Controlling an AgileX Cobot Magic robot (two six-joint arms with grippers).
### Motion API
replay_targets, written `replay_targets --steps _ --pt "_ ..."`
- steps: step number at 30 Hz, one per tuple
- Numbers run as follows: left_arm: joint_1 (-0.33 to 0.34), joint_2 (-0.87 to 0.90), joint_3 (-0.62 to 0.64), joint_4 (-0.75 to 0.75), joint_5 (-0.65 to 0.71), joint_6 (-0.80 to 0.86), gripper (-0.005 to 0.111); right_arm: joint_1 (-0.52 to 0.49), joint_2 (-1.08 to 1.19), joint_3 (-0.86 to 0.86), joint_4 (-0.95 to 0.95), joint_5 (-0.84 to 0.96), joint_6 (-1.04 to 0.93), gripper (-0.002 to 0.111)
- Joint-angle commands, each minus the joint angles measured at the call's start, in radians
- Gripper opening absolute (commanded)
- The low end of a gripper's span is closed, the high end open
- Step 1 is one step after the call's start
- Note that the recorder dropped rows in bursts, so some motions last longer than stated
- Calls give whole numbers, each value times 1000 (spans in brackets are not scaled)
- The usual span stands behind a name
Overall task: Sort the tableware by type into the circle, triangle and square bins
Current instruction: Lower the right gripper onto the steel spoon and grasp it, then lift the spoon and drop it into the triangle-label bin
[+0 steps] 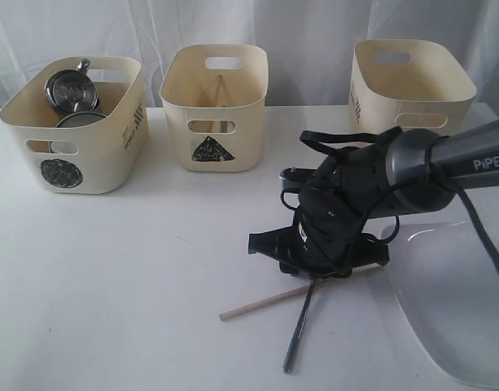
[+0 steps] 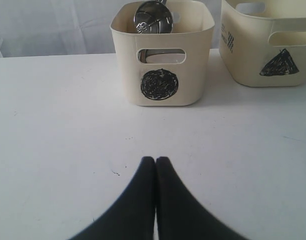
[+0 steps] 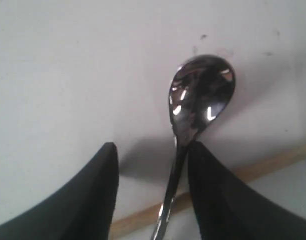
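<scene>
My right gripper points down at the table, open, astride a steel spoon whose handle runs between the fingers, against one of them. A wooden chopstick lies crosswise under the spoon. The big clear plate lies to its right. The circle bin holds a steel mug and a steel bowl. The triangle bin holds a chopstick. My left gripper is shut and empty over bare table, facing the circle bin.
A third cream tub stands at the back right; my right arm hides its front mark. White curtains hang behind the tubs. The table top is white.
</scene>
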Motion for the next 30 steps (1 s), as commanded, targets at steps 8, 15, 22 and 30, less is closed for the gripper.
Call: replay_targets --steps 8,15,22,30 --pt "3 -5 4 -10 2 -5 0 18 37 78 39 15 1 30" --pt "3 -5 4 -10 2 -5 0 18 49 77 35 -14 1 13" --pt "3 -5 4 -10 2 -5 0 18 39 77 35 -82 8 0" --pt "3 -5 4 -10 2 -5 0 -8 -93 77 36 -263 52 0"
